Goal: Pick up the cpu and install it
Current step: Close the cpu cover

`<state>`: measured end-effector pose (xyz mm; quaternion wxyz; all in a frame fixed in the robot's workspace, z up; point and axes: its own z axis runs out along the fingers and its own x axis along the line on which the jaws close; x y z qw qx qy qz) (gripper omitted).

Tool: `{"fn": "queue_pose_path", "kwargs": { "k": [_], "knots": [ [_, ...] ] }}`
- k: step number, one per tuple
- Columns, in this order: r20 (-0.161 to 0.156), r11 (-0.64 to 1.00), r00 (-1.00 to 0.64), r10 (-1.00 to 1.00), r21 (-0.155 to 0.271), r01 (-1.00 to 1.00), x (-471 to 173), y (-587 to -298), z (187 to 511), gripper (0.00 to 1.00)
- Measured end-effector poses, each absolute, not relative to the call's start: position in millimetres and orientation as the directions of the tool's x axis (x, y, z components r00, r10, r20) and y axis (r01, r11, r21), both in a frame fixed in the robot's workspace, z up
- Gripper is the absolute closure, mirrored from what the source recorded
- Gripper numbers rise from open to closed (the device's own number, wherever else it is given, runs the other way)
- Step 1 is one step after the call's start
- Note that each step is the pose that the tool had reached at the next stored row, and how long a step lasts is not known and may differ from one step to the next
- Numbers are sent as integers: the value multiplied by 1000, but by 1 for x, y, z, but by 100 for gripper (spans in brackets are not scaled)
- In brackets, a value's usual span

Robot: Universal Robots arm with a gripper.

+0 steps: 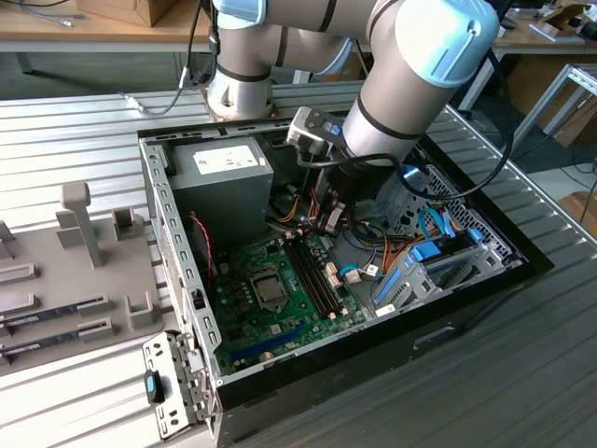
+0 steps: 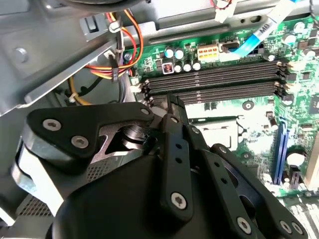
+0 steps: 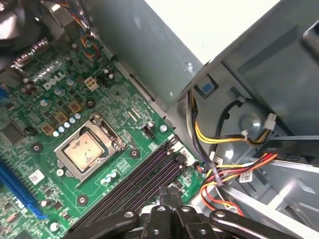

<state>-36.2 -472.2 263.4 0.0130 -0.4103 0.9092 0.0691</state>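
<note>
- Pincer: gripper narrow, tips pressed together, nothing between them; hangs inside the open computer case, over the end of the memory slots, just beside the bundle of yellow, orange and red wires.
- Chip: cpu lies flat in the socket frame on the green board, near the slots and apart from the gripper; same place in the exterior view, below the grey power box.
- Step in hand, as a judgement: looks like placing done, with hold released; cannot tell whether the frame is latched.
- Doing it well, as a judgement: best kept square over the board and clear of the wires; no sideways push on the chip; no scraping along the slots; corners of the chip worth checking level with the frame.
- Writing: white label on the power box, print too small to tell; white lettering on the board and a printed tag on a blue cable, not read out here.
</note>
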Motion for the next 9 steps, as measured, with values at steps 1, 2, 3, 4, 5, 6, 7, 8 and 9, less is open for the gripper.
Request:
{"fn": "queue_pose_path", "kwargs": {
  "k": [1, 2, 3, 4, 5, 6, 7, 8, 9],
  "knots": [
    [-81, 650, -659, -748, 115, -751, -36, -472, 263, 89],
    [-81, 636, -645, -760, 115, -763, -36, -471, 263, 89],
    [-81, 621, -631, -772, 116, -775, -36, -471, 263, 89],
    [-82, 596, -606, -792, 116, -795, -36, -471, 263, 89],
    [-82, 565, -575, -814, 116, -817, -36, -471, 263, 89],
    [-82, 533, -543, -836, 116, -838, -36, -471, 263, 89],
    [-82, 518, -528, -845, 116, -847, -36, -471, 263, 89],
    [-82, 506, -516, -853, 116, -855, -36, -471, 263, 89],
    [-82, 492, -502, -861, 116, -863, -36, -469, 263, 89]
  ]
}}
